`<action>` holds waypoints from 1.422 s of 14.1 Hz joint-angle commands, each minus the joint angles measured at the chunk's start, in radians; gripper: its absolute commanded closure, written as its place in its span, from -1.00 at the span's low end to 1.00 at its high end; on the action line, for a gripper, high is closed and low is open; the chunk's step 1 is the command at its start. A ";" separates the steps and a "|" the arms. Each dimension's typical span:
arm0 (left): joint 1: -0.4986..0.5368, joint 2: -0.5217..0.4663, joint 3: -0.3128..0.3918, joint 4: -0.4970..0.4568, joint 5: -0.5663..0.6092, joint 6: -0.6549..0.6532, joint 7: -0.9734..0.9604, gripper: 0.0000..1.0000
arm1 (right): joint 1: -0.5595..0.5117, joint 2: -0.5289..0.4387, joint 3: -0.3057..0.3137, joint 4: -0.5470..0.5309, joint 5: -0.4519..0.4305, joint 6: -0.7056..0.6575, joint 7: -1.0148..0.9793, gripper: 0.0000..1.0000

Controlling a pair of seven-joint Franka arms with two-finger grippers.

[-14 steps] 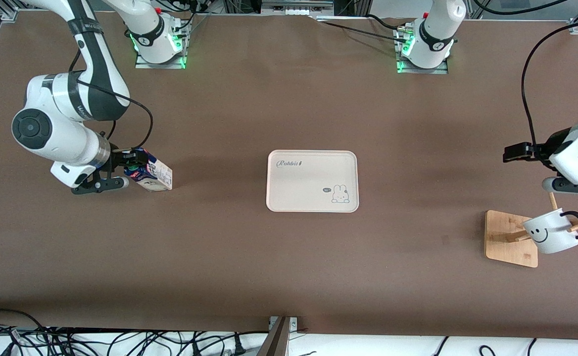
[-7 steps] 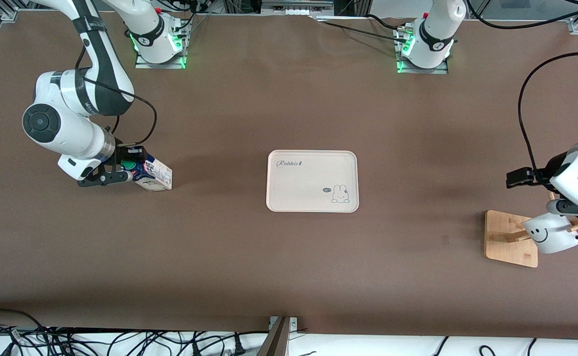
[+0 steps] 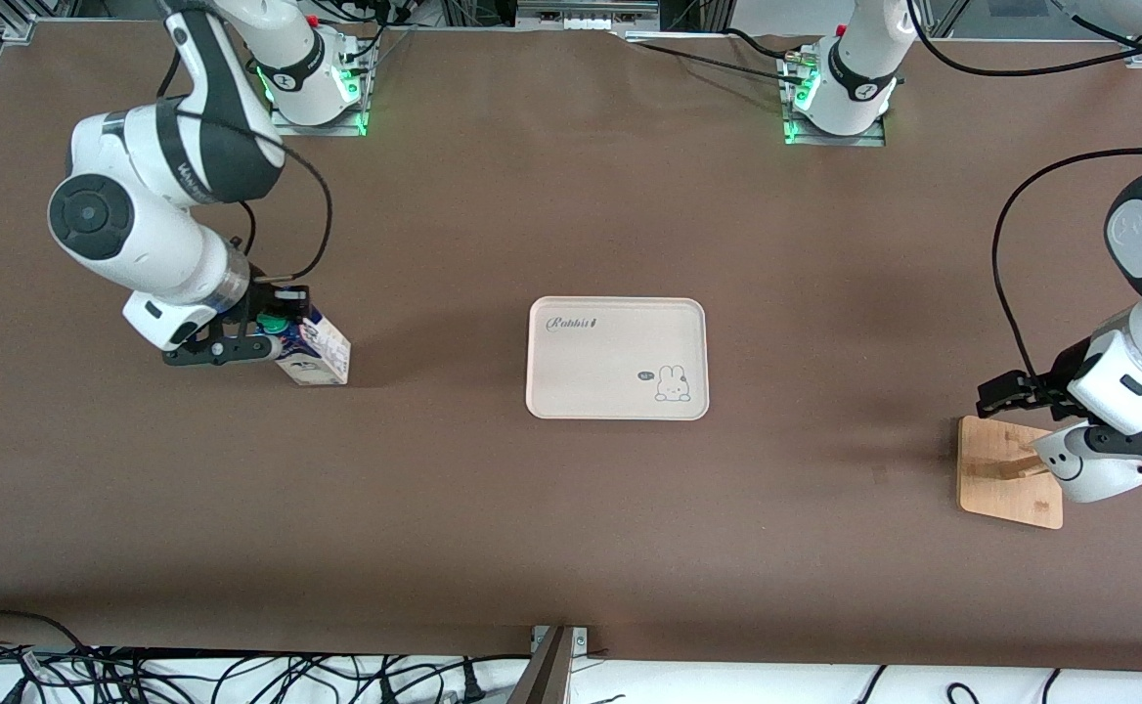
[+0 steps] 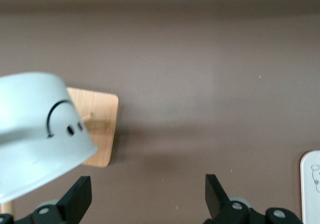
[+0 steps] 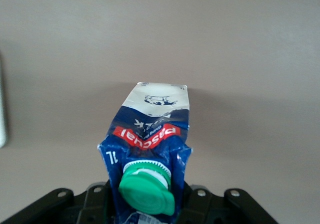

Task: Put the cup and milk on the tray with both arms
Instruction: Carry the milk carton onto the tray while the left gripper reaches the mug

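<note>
Since the earlier frame, the right pincer (image 3: 260,342) has clenched on the milk (image 3: 315,354) at middle left of the frame, and the left pincer (image 3: 1109,440), fingers spread, has lowered beside the cup (image 3: 1087,471) hanging on the wooden rack (image 3: 1006,471) at lower right. Between them, the tray (image 3: 616,358) sits bare on the worktop. Gripped near its cap, the carton could swing or slip; the cup's handle might snag a peg.
</note>
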 commanded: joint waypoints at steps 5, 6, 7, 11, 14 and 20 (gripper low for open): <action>-0.056 -0.221 0.004 -0.461 0.002 0.409 -0.015 -1.00 | 0.282 0.279 0.012 0.380 0.092 -0.034 0.334 0.25; -0.062 -0.255 0.003 -0.481 0.002 0.400 -0.018 -1.00 | 0.315 0.315 0.011 0.421 0.090 -0.031 0.377 0.25; -0.071 -0.292 0.003 -0.496 0.002 0.384 -0.028 -1.00 | 0.342 0.346 0.008 0.455 0.089 -0.028 0.417 0.25; -0.062 -0.416 -0.025 -0.556 0.000 0.348 -0.087 -1.00 | 0.408 0.420 0.005 0.500 0.040 0.026 0.522 0.24; -0.051 -0.473 -0.025 -0.632 0.000 0.461 -0.108 -1.00 | 0.422 0.441 0.005 0.500 0.038 0.048 0.539 0.23; 0.025 -0.499 -0.026 -0.737 0.002 0.728 -0.105 -1.00 | 0.437 0.477 0.008 0.498 0.046 0.083 0.548 0.23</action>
